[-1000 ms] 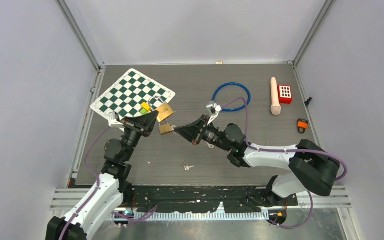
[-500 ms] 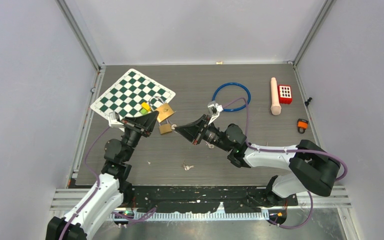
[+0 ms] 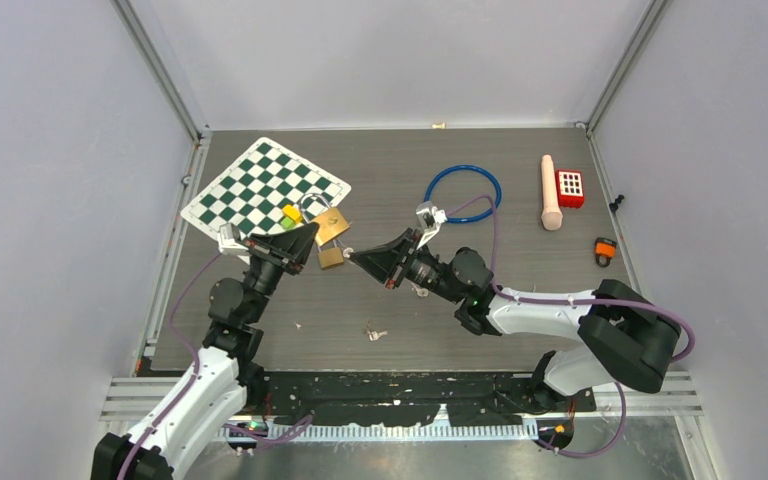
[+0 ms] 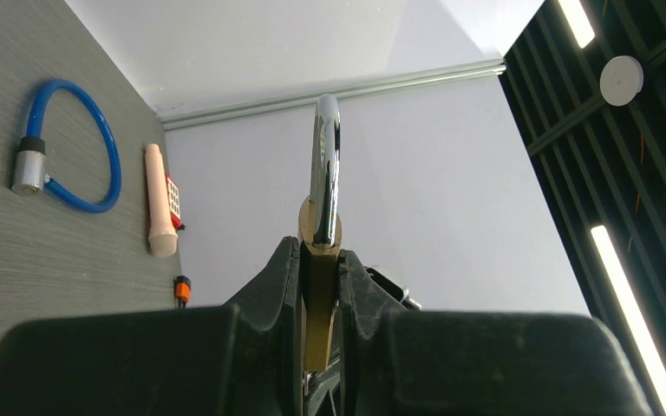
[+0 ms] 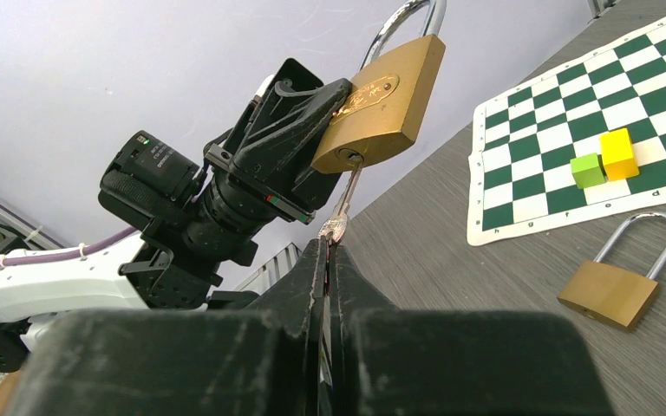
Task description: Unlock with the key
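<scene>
Little has shifted. The right gripper (image 5: 328, 251), pinched on the key (image 5: 344, 201), has stayed about as close to the raised padlock (image 5: 380, 95). In the top view it has not visibly moved, keeping the small gap to the padlock seen a second ago. The key's tip now seems to sit at the padlock's keyhole (image 5: 347, 157). From above, though, it is hard to judge how deep it goes.

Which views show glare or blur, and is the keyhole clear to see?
Left wrist view: glare streaks the shackle of the held padlock, and the ceiling light strips are blown out. Right wrist view: the right gripper is dark and soft, yet the key at the keyhole is sharp. Top view: even light, faint shadows.
</scene>
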Robot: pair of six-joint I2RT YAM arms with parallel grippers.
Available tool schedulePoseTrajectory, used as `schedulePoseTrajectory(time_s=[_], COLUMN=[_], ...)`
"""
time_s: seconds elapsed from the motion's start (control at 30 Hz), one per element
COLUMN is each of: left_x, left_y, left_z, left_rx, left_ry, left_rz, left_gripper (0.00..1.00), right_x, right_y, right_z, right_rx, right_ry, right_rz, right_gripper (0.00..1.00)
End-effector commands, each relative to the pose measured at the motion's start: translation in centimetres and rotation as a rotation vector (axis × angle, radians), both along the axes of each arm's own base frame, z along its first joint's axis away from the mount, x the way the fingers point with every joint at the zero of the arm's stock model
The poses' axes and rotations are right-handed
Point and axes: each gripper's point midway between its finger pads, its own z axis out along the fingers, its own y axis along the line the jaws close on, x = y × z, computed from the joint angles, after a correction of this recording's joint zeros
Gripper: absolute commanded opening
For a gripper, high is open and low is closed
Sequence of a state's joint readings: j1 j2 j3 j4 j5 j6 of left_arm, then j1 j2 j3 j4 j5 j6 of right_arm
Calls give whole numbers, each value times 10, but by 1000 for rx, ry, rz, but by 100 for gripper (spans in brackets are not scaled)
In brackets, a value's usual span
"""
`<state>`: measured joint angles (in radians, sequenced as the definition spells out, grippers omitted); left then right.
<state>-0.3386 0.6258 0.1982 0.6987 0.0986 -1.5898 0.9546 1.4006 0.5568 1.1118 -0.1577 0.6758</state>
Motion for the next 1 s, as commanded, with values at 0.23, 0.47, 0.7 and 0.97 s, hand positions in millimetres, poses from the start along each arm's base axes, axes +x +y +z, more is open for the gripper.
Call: schedulePoseTrajectory(time_s=[0.23,0.47,0.7,0.97], left_x=[-26,-26,-26,-25], left_y=[5,4,3,2], left_z=[76,76,75,74], left_rx=[-94,-94,-94,-91], left_ry=[-239,-238,-237,-235], left_rz=[-21,-24,-28,-28], left_gripper=[0,0,0,0], right_x=[1,0,0,0], right_y=[-1,-1,-1,-2], right_z=[36,38,39,41], right_rx=[87,92,97,107], right_ry=[-69,-69,-68,-68], right_rz=[-16,-14,-13,-16], right_gripper=[5,5,5,5])
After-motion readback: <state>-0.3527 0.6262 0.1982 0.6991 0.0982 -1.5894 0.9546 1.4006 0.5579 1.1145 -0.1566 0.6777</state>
